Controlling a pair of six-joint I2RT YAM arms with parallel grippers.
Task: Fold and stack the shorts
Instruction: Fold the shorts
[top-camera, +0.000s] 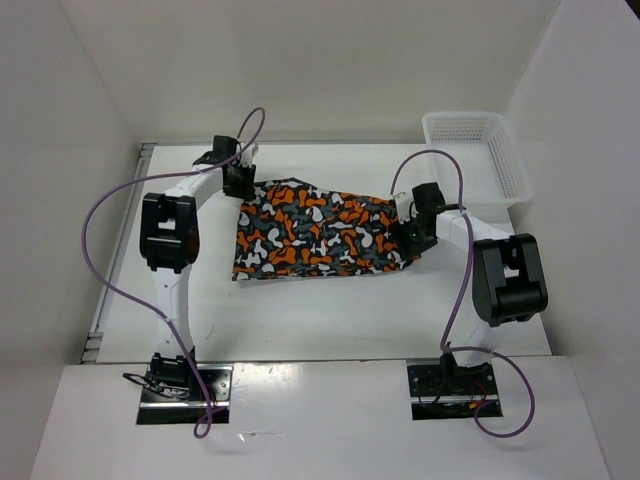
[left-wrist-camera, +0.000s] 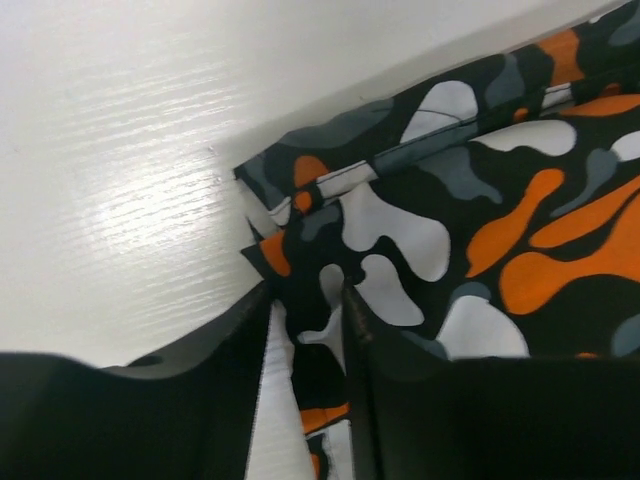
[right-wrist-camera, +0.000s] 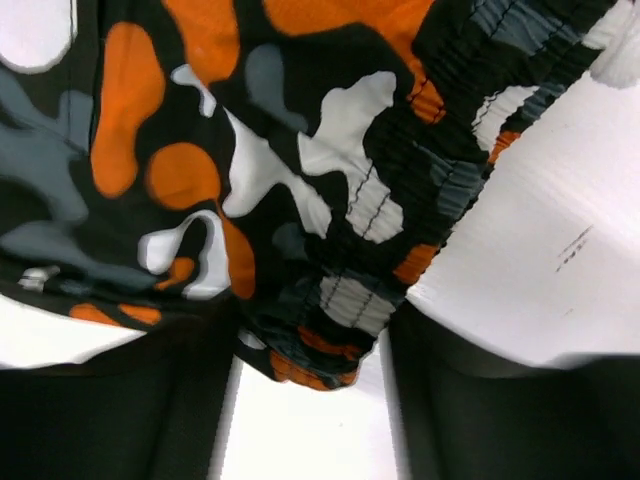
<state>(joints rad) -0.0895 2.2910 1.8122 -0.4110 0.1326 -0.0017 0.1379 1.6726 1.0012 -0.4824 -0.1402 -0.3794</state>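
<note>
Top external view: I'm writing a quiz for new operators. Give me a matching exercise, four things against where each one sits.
Things:
1. shorts
2. basket
3. left gripper
4. right gripper

Places:
A. far right corner of the table
B. at the far left corner of the shorts
C. spread over the middle of the table
D. at the right edge of the shorts

Pairs: 1-C, 2-A, 3-B, 4-D

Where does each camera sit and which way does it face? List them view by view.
Top external: above and behind the bases, looking down on table, left arm, right arm, shorts, basket.
Left wrist: on left arm, facing shorts' corner; left fingers at bottom.
Right wrist: on right arm, facing shorts' waistband; right fingers at bottom.
Shared: all see the shorts.
</note>
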